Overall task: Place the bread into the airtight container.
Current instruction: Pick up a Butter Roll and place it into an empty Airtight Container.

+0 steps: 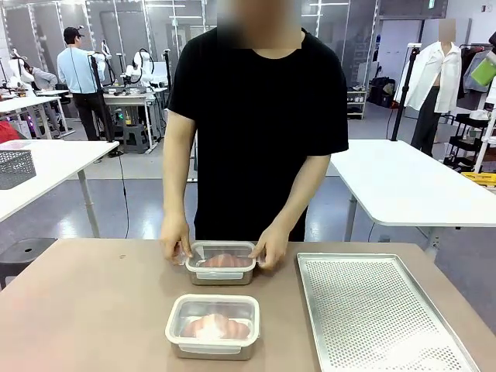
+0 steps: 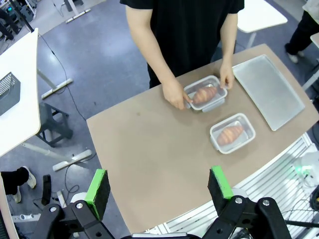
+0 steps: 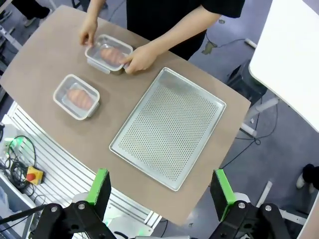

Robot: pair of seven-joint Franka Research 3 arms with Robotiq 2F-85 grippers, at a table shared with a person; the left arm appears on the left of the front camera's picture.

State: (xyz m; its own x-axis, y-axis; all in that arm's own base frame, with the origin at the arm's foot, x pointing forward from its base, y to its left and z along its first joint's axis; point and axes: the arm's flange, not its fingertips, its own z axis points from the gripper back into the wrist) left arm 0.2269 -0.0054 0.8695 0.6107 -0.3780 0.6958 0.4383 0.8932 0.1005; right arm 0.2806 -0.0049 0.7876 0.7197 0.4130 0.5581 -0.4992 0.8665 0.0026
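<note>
Two clear airtight containers stand on the brown table, each with a bread inside under a lid. The far container (image 1: 222, 263) (image 2: 206, 94) (image 3: 109, 53) is held at both ends by the person's hands (image 1: 271, 249). The near container (image 1: 214, 326) (image 2: 232, 133) (image 3: 77, 96) stands alone toward my edge. My left gripper (image 2: 158, 186) hangs open high above the table's near left side. High over the tray side, my right gripper (image 3: 160, 186) is open too, nothing between its fingers.
A perforated metal tray (image 1: 372, 310) (image 2: 269, 89) (image 3: 169, 127) lies bare on the right of the table. The person (image 1: 256, 132) stands at the far edge. White tables (image 1: 411, 186) stand behind. Bare tabletop (image 1: 85, 310) lies to the left.
</note>
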